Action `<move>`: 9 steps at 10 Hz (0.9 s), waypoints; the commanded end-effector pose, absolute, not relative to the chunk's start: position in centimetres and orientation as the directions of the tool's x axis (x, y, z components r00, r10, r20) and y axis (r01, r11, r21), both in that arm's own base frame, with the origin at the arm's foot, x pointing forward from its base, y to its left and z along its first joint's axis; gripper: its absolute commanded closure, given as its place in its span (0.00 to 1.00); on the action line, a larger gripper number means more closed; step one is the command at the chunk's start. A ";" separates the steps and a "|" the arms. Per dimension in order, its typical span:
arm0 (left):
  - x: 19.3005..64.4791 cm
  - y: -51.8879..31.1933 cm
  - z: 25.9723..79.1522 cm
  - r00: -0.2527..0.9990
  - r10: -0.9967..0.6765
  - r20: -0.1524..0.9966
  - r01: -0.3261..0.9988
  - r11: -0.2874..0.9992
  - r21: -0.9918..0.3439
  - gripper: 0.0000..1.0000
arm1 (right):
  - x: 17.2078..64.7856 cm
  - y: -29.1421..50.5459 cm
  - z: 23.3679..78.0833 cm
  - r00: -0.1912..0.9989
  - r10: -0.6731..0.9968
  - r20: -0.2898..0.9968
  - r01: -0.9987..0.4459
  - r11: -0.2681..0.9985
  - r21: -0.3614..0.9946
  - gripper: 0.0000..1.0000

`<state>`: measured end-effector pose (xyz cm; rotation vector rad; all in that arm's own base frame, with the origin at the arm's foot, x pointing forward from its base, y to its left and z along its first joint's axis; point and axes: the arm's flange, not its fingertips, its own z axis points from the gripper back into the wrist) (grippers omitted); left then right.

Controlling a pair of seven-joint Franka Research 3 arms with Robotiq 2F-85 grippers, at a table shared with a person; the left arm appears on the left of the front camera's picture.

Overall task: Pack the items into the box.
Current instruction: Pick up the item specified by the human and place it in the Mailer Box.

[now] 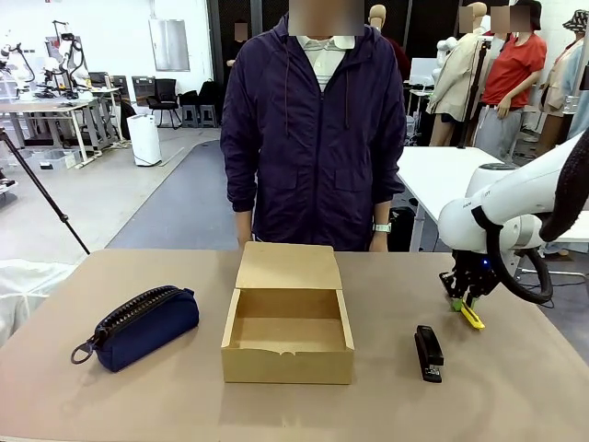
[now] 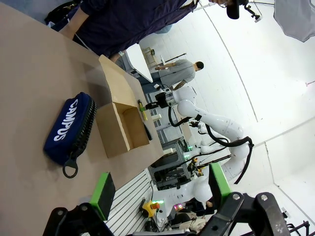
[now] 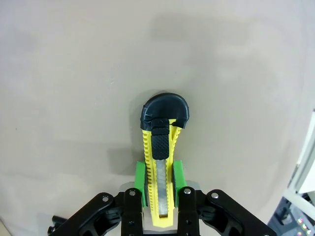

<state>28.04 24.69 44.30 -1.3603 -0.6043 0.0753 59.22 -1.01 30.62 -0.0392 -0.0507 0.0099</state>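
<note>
Front view: right gripper (image 1: 470,293) at right of frame, just above the table (image 1: 515,396), jaws closed on the yellow tool (image 1: 472,317). The tool hangs tilted below the fingers, its low end close to the tabletop; can't tell if it touches.

Right wrist view: both green pads (image 3: 140,179) clamp the tool's (image 3: 160,147) yellow body at bottom centre, black cap end pointing up the frame over bare table.

Stapler (image 1: 428,353) lies flat at lower right, near the tool, apart from the box (image 1: 288,364). The box sits open at centre, flap lid up at the back, inside bare. Navy pouch (image 1: 138,327) lies left of the box, apart from it. Person (image 1: 317,138) stands behind the box.

Left wrist view: left gripper (image 2: 160,191) with jaws wide, holding nothing, above the table, with the pouch (image 2: 69,128) and box (image 2: 120,125) farther off.
</note>
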 end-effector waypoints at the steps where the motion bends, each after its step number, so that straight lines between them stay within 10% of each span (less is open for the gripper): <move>1: 27.8 24.7 44.4 0.846 0.387 0.366 0.299 0.223 -0.928 0.00 | 56.9 -1.3 35.9 0.998 0.036 0.057 -0.032 0.997 -0.077 1.00; 9: 27.8 24.7 44.4 0.846 0.387 0.366 0.299 0.223 -0.928 0.00 | 38.0 -3.6 46.5 0.995 0.091 0.030 -0.094 0.990 0.102 1.00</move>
